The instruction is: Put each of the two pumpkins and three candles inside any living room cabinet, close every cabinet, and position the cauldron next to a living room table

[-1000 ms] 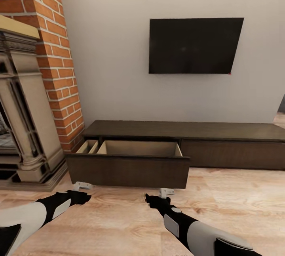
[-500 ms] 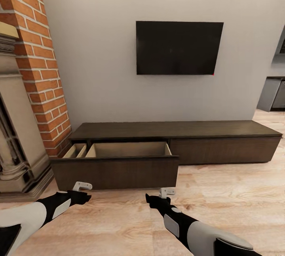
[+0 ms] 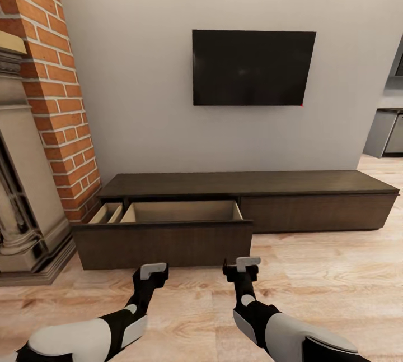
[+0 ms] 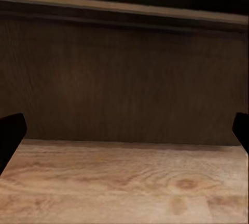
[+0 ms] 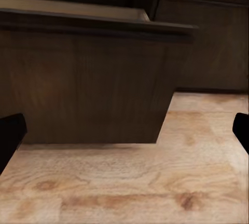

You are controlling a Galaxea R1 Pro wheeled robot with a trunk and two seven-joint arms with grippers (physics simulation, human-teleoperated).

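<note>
Straight ahead, the cabinet [image 3: 246, 199] is seen against the wall under a TV [image 3: 253, 68], its left drawer [image 3: 162, 238] pulled out and its beige inside exposed. Both the left gripper [image 3: 152, 271] and the right gripper [image 3: 244, 265] are held with fingers spread and nothing between them, just before the drawer front, above the wooden floor [image 3: 336, 289].

Soft, even, shadowless light; head view sharp with wide-angle stretching, wrist views dimmer, slightly blurred.
</note>
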